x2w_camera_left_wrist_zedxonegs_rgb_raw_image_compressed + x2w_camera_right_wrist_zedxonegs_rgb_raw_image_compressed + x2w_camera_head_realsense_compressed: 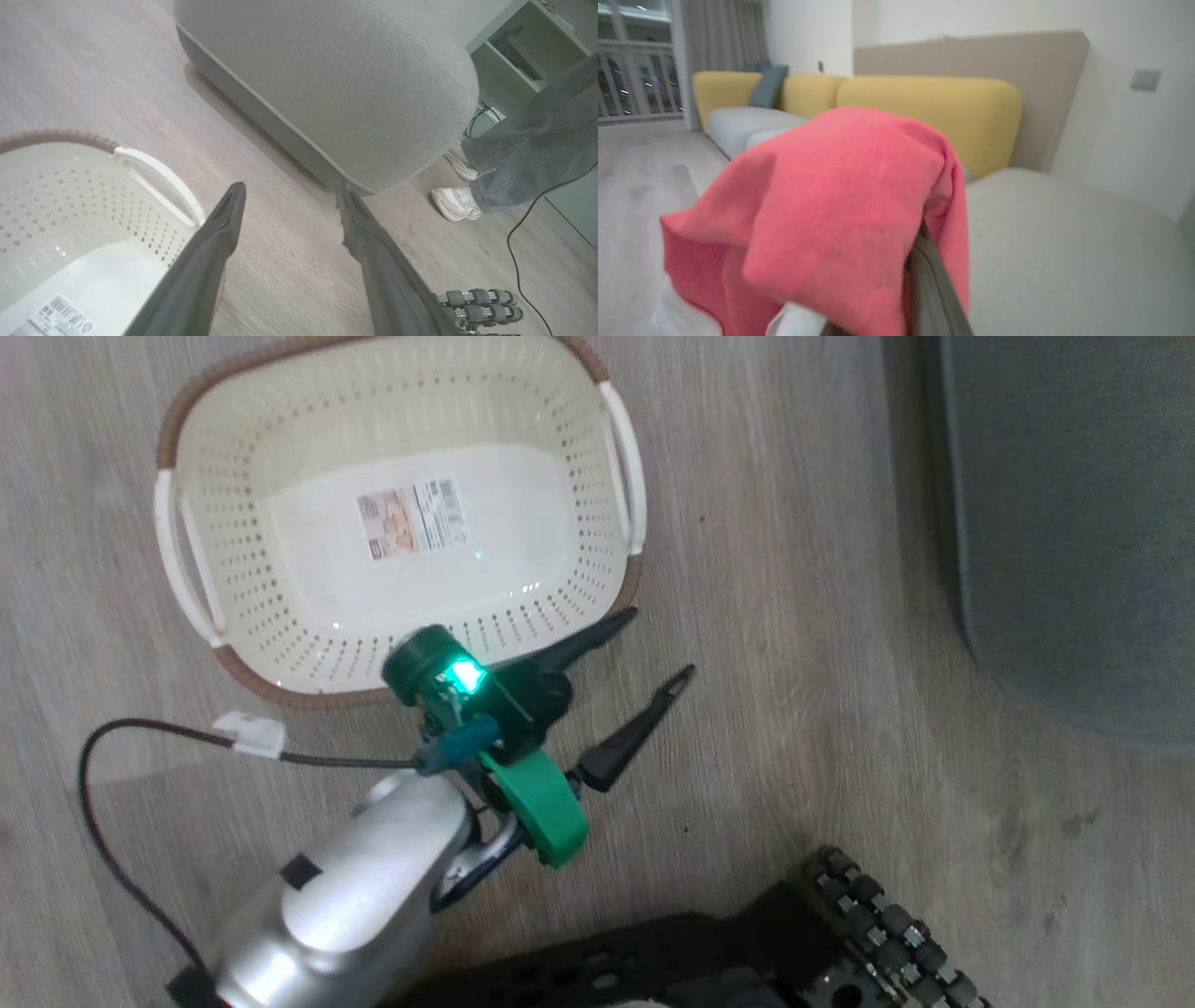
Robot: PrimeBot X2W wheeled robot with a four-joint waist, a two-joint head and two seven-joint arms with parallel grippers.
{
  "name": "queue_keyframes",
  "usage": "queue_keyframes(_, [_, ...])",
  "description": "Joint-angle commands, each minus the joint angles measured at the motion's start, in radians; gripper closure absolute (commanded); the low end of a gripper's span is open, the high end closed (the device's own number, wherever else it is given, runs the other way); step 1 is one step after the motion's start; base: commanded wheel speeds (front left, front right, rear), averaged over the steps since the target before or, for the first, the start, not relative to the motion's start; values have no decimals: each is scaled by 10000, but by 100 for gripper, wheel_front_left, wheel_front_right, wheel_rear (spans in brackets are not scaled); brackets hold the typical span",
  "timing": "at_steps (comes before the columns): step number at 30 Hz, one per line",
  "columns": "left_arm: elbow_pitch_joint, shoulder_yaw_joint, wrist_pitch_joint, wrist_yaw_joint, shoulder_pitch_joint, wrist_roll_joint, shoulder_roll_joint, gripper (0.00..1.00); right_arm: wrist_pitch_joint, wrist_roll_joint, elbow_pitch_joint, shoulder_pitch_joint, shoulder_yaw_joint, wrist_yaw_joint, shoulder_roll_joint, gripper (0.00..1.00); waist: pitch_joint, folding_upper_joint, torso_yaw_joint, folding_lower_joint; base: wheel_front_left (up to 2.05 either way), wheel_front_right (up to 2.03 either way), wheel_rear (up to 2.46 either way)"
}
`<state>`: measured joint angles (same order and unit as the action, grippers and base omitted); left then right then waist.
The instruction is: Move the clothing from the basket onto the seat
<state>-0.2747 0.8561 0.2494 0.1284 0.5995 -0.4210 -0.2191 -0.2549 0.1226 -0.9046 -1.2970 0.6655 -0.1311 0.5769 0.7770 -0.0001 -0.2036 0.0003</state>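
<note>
Red cloth (840, 205) hangs right in front of our right wrist camera, draped over our right gripper (924, 266); its dark fingers (936, 289) are pressed together and pinch the cloth, which hides their tips; a bit of white shows at the bottom of the cloth; the grey seat (1064, 242) spreads out just beside the cloth, and we cannot tell if they touch; yellow sofa backs (934, 116) stand behind; from our head we look down at the basket (280, 695) on the wooden floor (794, 523); we can see its bare cream bottom and the sticker (411, 516) on it; our left gripper (659, 644) hovers by the near corner of the basket, its two fingers spread wide apart with nothing between them; one finger sits by the brown rim, the other is over the floor; the seat lies well apart from the basket, on our right; a black cable (93, 784) loops over the floor by our left arm; from our left wrist we see a person's leg in grey jeans (537, 149) and white shoes (451, 204) near the seat's corner.
</note>
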Motion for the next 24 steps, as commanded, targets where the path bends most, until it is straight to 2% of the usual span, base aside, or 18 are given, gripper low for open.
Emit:
queue_keyframes(1, [349, -294, 123, -70, -51, 35, -182, 0, -24, -263, 34, 242, 504, 4, 466, 100, 451, 1, 73, -3, 0, 0, 0])
queue_keyframes(5, [450, -406, 100, -168, -140, -3, -425, 0, -60, -880, -401, 533, 1811, 4, 158, 100, 617, 1, -84, -3, 0, 0, 0])
queue_keyframes(7, [500, -357, 25, -180, -197, -3, -497, 0, -63, -1127, -244, 620, 2083, 4, -214, 55, 625, 1, -187, -3, 0, 0, 0])
queue_keyframes(8, [528, -339, -4, -197, -227, -3, -523, 0, -64, -1221, -139, 670, 2213, 4, -389, 23, 610, 1, -240, -3, 0, 0, 0])
queue_keyframes(9, [557, -318, -32, -209, -257, -10, -538, 0, -65, -1330, -70, 737, 2322, 4, -542, 0, 581, 1, -281, -3, 0, 0, 0])
queue_keyframes(12, [600, -284, -85, -245, -331, -58, -553, 0, -66, -1562, 72, 868, 2435, 4, -910, 0, 432, 1, -398, -3, 0, 0, 0])
queue_keyframes(15, [574, -262, -76, -258, -379, -123, -501, 0, -66, -1676, 97, 1124, 2011, 4, -1127, 0, 140, 1, -486, -3, 0, 0, 0])
queue_keyframes(18, [460, -267, -28, -246, -424, -228, -359, 0, -67, -1699, 325, 1701, 942, 4, -1230, 0, -317, 1, -521, -3, 0, 0, 0])
queue_keyframes(24, [-13, -488, 85, -212, -784, -620, 40, 0, -67, -290, 1223, 3876, -1231, 4, -1714, 0, -1632, 1, -642, -3, 0, 0, 0])
